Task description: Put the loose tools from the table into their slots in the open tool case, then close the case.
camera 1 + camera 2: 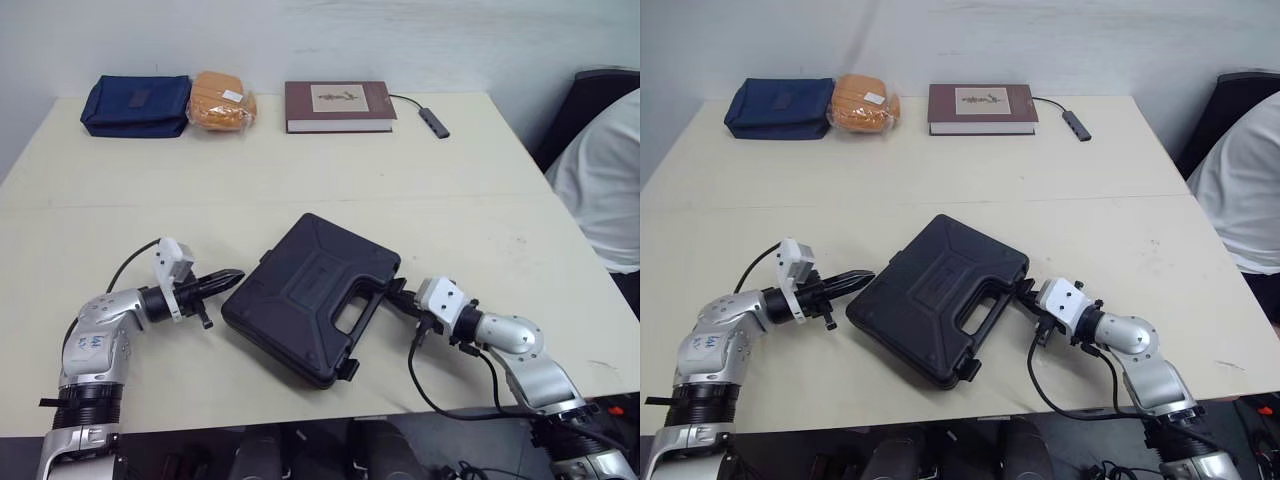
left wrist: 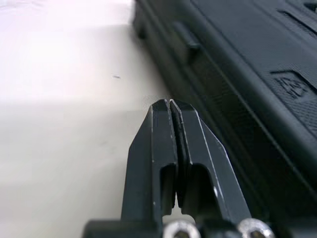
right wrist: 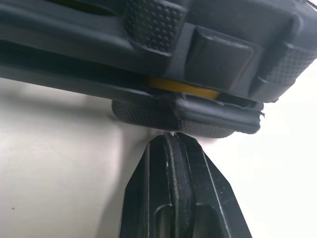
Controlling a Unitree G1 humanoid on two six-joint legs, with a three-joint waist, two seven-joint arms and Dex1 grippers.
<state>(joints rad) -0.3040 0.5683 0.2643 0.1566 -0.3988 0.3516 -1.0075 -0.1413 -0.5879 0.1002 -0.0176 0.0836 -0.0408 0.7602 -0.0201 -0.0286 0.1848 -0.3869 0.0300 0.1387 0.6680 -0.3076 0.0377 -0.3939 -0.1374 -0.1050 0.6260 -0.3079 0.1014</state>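
Note:
The black tool case (image 1: 310, 295) lies with its lid down in the middle of the table, handle toward the front right. My left gripper (image 1: 232, 277) is shut and empty, its tips just off the case's left side (image 2: 208, 89). My right gripper (image 1: 396, 292) is shut too, with its tips right beneath a latch (image 3: 198, 121) on the case's front edge. A thin yellow strip (image 3: 181, 87) shows in the seam above that latch. No loose tools lie on the table.
At the table's far edge lie a navy pouch (image 1: 135, 104), an orange packet (image 1: 222, 100), a dark red book (image 1: 338, 105) and a small adapter on a cable (image 1: 433, 121). A person in white (image 1: 605, 185) sits at the right.

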